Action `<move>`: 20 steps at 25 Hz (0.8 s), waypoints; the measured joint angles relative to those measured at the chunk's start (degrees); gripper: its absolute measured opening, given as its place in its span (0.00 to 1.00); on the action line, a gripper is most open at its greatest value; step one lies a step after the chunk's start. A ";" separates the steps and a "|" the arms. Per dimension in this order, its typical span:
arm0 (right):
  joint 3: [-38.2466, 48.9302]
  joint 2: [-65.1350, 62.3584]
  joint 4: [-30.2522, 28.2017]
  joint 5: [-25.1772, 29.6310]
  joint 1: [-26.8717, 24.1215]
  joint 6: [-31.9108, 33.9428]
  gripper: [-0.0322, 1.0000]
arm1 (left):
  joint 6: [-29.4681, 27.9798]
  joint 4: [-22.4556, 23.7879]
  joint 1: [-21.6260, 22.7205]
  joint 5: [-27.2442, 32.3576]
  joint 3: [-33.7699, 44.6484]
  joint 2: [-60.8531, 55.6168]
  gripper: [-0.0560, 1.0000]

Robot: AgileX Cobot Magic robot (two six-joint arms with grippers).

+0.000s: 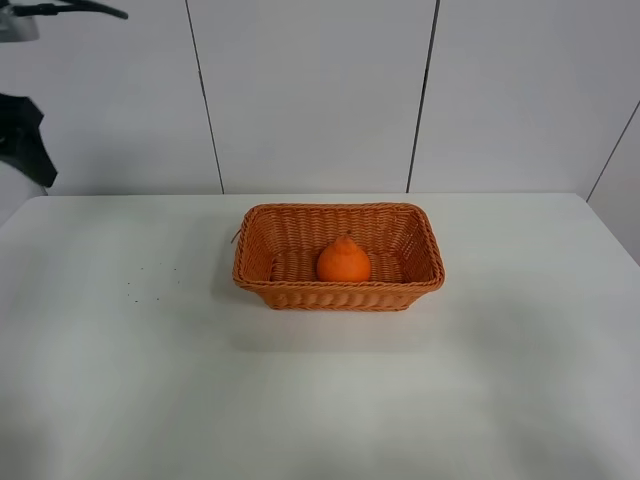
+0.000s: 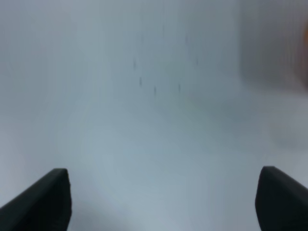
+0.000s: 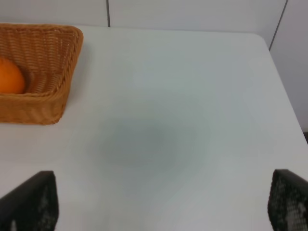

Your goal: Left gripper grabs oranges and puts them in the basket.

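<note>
The orange [image 1: 343, 261] sits inside the wicker basket [image 1: 258, 272] in the middle of the white table, stem up. It also shows in the right wrist view [image 3: 9, 77], within the basket [image 3: 48, 103]. My left gripper [image 2: 163, 202] is open and empty over bare table; its view is blurred, with an orange-brown smear at one edge [image 2: 302, 53] that may be the basket. My right gripper [image 3: 163, 204] is open and empty over bare table beside the basket. Neither gripper's fingers show in the exterior high view.
Black arm parts [image 1: 22, 140] show at the far left edge, off the table. Small dark specks [image 1: 150, 285] mark the table left of the basket. A white panelled wall stands behind the table.
</note>
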 joint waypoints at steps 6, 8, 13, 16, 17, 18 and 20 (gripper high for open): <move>0.00 0.00 0.00 0.00 0.00 0.00 0.70 | 0.00 -0.04 0.00 0.00 20.26 -19.88 0.88; 0.00 0.00 0.00 0.00 0.00 0.00 0.70 | 0.00 -0.04 0.00 -0.06 26.86 -26.28 0.88; 0.00 0.00 0.00 0.00 0.00 0.00 0.70 | 0.13 -0.04 0.00 -4.12 40.22 -43.02 0.88; 0.00 0.00 0.00 0.00 0.00 0.00 0.70 | 0.12 -0.04 0.00 -5.91 46.26 -52.11 0.88; 0.00 0.00 0.00 0.00 0.00 0.00 0.70 | 0.12 -0.04 0.00 -6.47 47.63 -55.03 0.88; 0.00 0.00 0.00 0.00 0.00 0.00 0.70 | 0.12 -0.04 0.00 -6.69 48.94 -57.31 0.88; 0.00 0.00 0.00 0.00 0.00 0.00 0.70 | 0.12 -0.22 0.00 -6.99 49.61 -62.02 0.88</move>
